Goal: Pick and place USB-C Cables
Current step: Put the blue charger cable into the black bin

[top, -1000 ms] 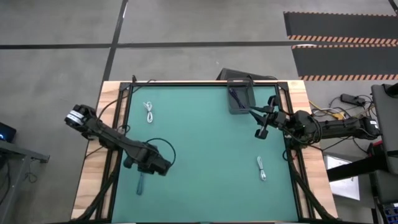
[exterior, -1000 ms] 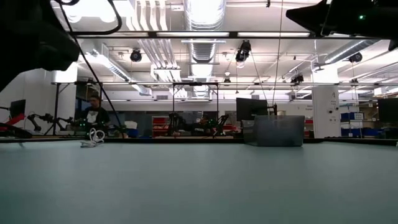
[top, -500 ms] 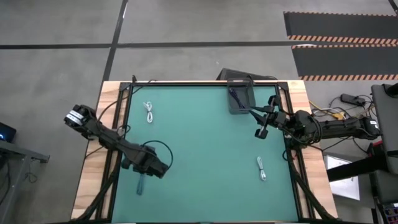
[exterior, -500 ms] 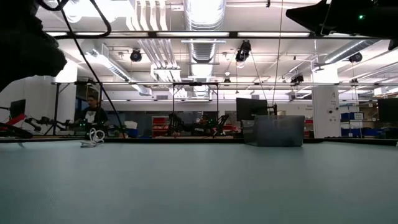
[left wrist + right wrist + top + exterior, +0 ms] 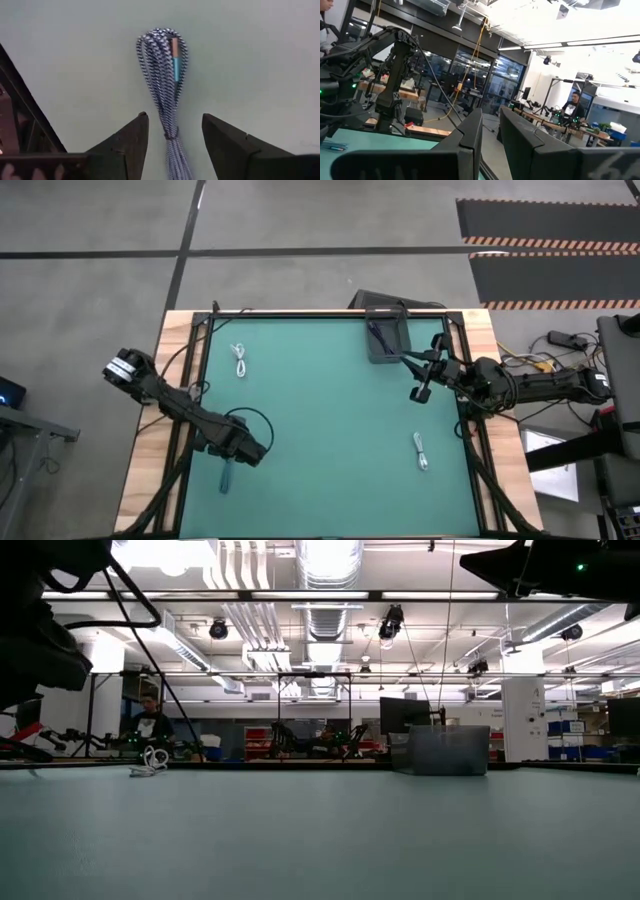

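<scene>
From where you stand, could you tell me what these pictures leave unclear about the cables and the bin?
- Teal-blue cable: its tail is cut off by the left wrist view's edge, between the open left gripper fingers.
- Grey bin: contents too small in the high view; its wall hides them in the low view.
- Right gripper: waits near the bin.

Table: wooden-edged rectangular top (image 5: 148, 480) covered by a green mat (image 5: 330, 440).

On the mat:
- White bundled thin cable (image 5: 239, 360), near the far left corner; also seen in the low view (image 5: 152, 760).
- Light grey bundled thin cable (image 5: 420, 451), towards the near right side.
- Blue-and-white braided bundled cable (image 5: 226, 476), near the left edge, with a teal connector visible in the left wrist view (image 5: 167, 95).
- Dark grey rectangular bin (image 5: 387, 335), at the far edge, right of centre.
</scene>
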Controlling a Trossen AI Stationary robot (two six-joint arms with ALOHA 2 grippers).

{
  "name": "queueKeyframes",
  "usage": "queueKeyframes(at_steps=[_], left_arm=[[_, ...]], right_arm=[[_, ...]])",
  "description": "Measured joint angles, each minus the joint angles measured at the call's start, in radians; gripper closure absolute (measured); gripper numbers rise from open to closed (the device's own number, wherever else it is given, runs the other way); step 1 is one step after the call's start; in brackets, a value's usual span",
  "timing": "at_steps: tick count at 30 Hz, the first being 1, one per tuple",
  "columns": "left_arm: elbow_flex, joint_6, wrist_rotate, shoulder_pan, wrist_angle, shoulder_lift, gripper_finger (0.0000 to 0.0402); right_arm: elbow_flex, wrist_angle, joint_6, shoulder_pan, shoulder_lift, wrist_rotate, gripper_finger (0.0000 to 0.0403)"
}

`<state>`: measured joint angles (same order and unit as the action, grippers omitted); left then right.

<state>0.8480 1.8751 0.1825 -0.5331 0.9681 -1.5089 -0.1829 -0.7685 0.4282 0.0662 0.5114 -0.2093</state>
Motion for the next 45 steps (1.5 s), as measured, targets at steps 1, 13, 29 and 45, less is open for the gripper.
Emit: queueKeyframes(at_steps=[1,13,29,45], left_arm=[[-0.004,0.0,0.0,0.0,-0.001,0.0,0.0232],[-0.068,0.002,0.0,0.0,-0.083,0.0,0.0233],[-0.066,-0.004,0.004,0.001,-0.096,-0.047,0.0242],[-0.068,-0.003,0.005,0.001,-0.099,-0.047,0.0389]], right_arm=[[0.0,0.0,0.0,0.0,0.0,0.0,0.0344],[0.0,0.008,-0.001,0.0,0.0,-0.001,0.0344],[0.0,0.009,-0.009,0.0,0.0,-0.001,0.0344],[0.0,0.009,-0.009,0.0,0.0,-0.001,0.0344]])
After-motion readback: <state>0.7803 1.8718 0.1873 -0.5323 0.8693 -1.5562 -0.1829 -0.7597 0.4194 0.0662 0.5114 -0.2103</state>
